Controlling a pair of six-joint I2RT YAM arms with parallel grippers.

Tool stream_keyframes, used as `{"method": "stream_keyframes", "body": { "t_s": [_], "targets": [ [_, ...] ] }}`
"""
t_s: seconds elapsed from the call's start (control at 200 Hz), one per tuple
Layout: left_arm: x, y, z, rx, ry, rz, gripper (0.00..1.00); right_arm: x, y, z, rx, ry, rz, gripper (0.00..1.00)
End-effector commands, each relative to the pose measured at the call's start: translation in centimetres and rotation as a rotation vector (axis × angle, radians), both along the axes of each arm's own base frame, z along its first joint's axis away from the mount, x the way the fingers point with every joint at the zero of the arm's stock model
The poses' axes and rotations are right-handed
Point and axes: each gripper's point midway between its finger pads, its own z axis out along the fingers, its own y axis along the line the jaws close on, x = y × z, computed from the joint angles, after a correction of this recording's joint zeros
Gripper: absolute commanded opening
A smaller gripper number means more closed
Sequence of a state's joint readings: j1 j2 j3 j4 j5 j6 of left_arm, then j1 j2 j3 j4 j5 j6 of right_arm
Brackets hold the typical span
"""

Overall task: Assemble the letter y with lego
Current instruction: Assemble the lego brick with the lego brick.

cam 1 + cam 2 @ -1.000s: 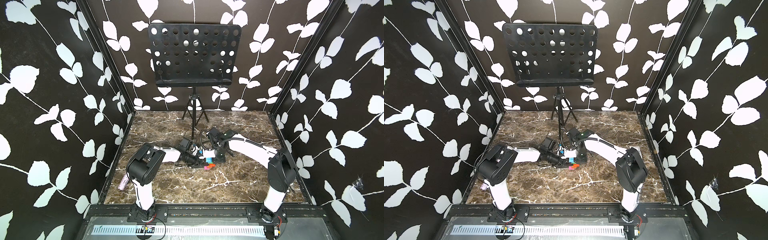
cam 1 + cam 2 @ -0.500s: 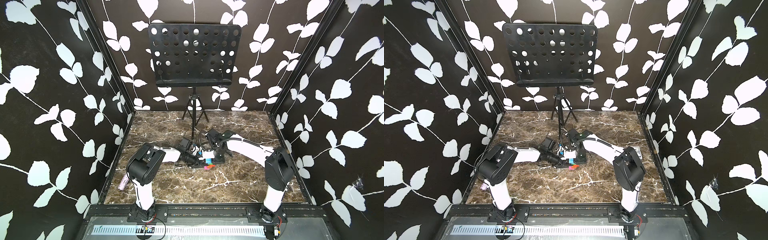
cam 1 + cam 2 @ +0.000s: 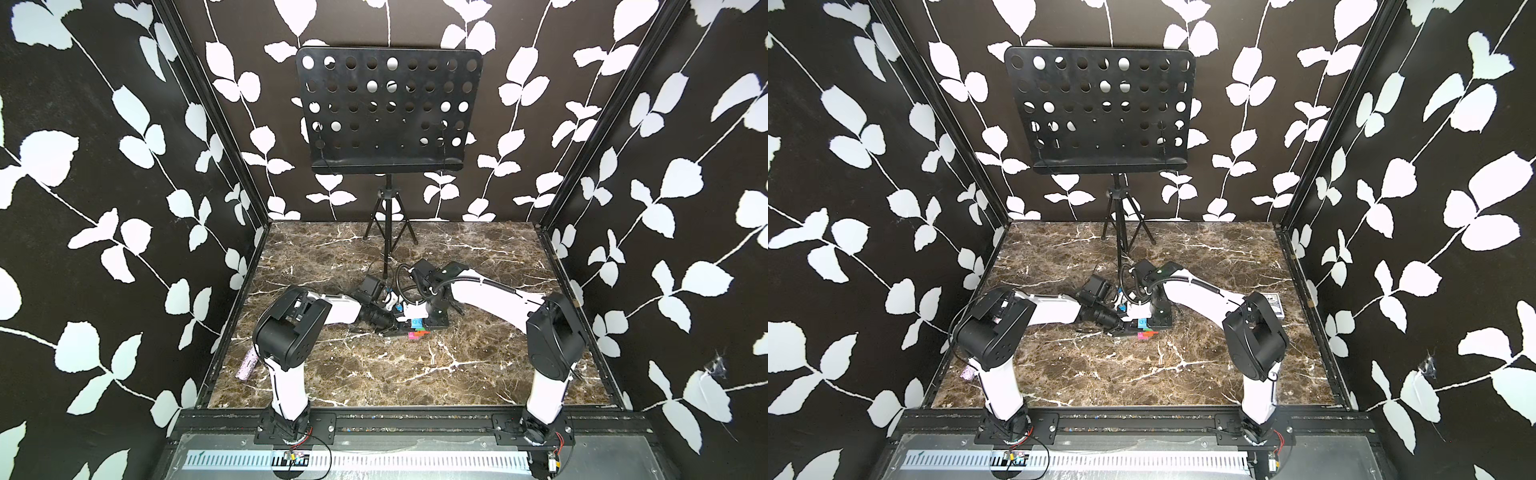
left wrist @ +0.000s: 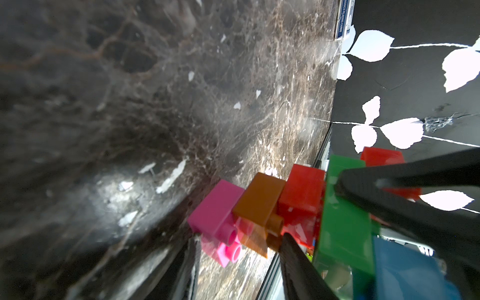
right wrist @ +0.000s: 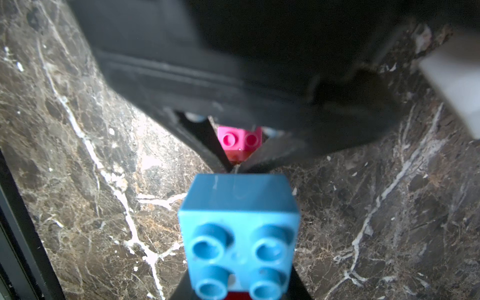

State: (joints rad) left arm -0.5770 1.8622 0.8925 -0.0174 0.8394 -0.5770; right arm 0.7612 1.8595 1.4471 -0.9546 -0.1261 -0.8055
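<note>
Left gripper (image 4: 311, 210) straddles my pink and orange bricks, right gripper (image 5: 239, 246) pinches red brick (image 5: 239, 207); crooked push could pop them apart.

both top views look down from high above the worktop's (image 3: 374, 374) front edge toward its back, sharing all of it. the left wrist view skims low, very near the bricks (image 4: 259, 200); the right wrist view looks close onto the blue brick (image 5: 239, 197), which the left one shares.
</note>
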Motion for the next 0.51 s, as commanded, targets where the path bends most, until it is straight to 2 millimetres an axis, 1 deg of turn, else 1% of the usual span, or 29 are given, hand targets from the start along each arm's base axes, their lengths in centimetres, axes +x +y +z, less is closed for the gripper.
{"method": "stream_keyframes", "body": {
  "t_s": [0.0,0.07,0.29,0.38,0.5],
  "targets": [
    [-1.9,4.3,-6.3,0.273,0.093,0.057,0.49,-1.3,-0.9,-2.8,-0.087,0.072,0.020,0.26],
    [-1.9,4.2,-6.4,0.273,0.093,0.057,0.49,-1.3,-0.8,-3.0,-0.096,0.073,0.022,0.26],
    [-1.9,4.2,-6.4,0.272,0.098,0.057,0.49,-1.4,0.7,-2.9,-0.068,0.081,0.018,0.25],
    [-1.9,4.2,-6.4,0.270,0.096,0.055,0.50,-1.2,0.7,-2.9,-0.073,0.074,0.016,0.25],
    [-1.7,4.1,-6.1,0.265,0.088,0.056,0.50,-0.9,0.7,-2.1,-0.075,0.059,0.013,0.25]
  ]
}}
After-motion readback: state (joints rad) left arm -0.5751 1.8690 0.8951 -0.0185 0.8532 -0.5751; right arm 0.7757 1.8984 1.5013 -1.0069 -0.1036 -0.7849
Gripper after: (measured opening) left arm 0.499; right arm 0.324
